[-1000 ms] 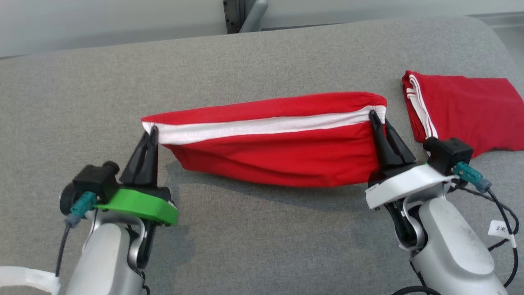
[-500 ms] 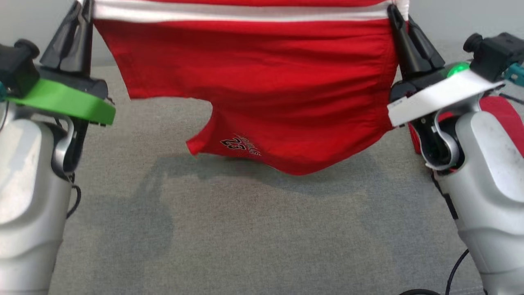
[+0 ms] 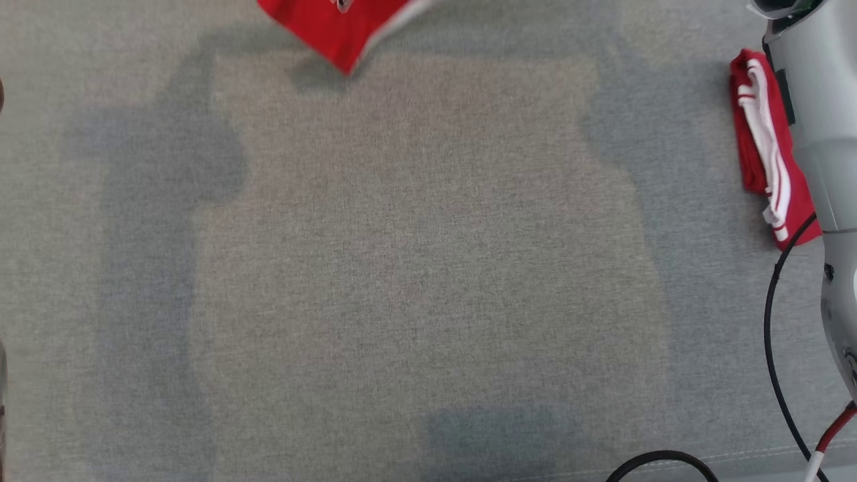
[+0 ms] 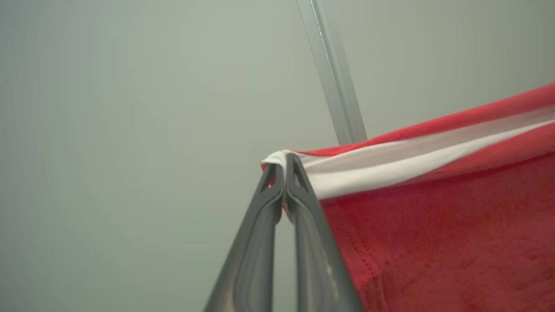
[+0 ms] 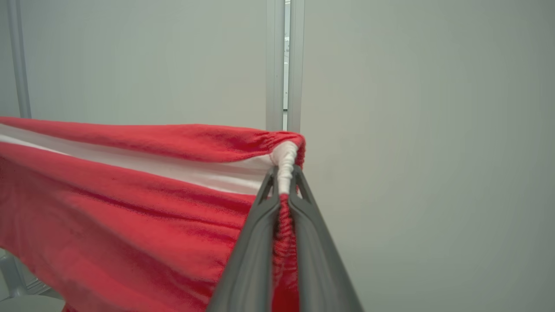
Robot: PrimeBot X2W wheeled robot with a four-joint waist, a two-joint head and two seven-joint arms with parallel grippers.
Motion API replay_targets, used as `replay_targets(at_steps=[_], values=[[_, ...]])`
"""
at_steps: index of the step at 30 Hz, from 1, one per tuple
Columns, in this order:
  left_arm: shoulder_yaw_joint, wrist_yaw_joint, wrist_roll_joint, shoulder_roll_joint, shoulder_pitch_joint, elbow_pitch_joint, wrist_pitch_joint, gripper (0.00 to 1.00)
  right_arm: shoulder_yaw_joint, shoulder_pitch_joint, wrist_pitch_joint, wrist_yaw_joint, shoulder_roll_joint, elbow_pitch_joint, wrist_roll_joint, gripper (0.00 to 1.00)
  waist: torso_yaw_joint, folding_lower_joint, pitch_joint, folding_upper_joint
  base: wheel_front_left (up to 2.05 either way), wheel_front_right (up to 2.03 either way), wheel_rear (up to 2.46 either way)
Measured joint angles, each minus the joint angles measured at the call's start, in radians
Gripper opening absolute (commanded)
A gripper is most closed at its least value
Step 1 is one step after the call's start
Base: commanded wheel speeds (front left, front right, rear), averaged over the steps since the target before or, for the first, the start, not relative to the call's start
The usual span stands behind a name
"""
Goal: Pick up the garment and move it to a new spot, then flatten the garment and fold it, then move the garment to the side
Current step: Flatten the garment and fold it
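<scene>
While the left pincer (image 4: 285, 164) clamps one leg-hem corner and the right pincer (image 5: 284, 173) clamps the waistband, the garment (image 4: 433, 216) hangs stretched between them. Its lower tip shows above the grey surface (image 3: 402, 268), well apart from a folded red cloth (image 3: 746, 134) lying at right.

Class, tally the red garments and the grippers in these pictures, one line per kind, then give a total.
Red garments: 2, the held garment and the folded garment.
Grippers: 2, the left gripper and the right gripper, both shut on the held garment.
Total: 4.
</scene>
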Motion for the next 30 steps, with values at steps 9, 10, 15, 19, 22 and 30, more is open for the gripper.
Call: replay_targets(at_steps=[9, 10, 15, 19, 22, 30], values=[[0.049, -0.011, 0.005, -0.09, 0.315, -0.145, -0.002, 0.0, 0.061, 0.24, -0.009, -0.001, -0.035, -0.001, 0.026, 0.0, 0.026, 0.0, 0.023, 0.0001, 0.0, 0.0, 0.0], [0.06, -0.013, -0.004, -0.11, 0.374, -0.158, -0.003, 0.0, 0.076, 0.291, -0.009, -0.001, -0.043, -0.015, 0.04, 0.0, 0.027, 0.0, 0.014, 0.0001, 0.0, 0.0, 0.0], [0.113, -0.015, -0.034, -0.181, 0.672, -0.176, -0.003, 0.0, 0.154, 0.554, -0.009, -0.001, -0.067, -0.072, 0.129, 0.0, 0.028, -0.0003, -0.045, -0.0002, 0.0, 0.0, 0.0], [0.127, -0.015, -0.049, -0.227, 0.88, -0.158, -0.002, 0.0, 0.222, 0.753, -0.011, -0.001, -0.079, -0.108, 0.199, 0.0, 0.027, -0.0003, -0.103, -0.0003, 0.0, 0.0, 0.0], [0.129, -0.015, -0.059, -0.256, 1.006, -0.151, -0.003, 0.0, 0.259, 0.887, -0.011, -0.001, -0.086, -0.119, 0.248, 0.0, 0.027, -0.0003, -0.153, -0.0003, 0.0, 0.0, 0.0], [0.159, -0.017, -0.066, -0.298, 1.244, -0.14, -0.003, 0.0, 0.391, 1.104, -0.012, -0.001, -0.123, -0.127, 0.295, 0.0, 0.031, -0.0003, -0.281, -0.0005, 0.0, 0.0, 0.0]])
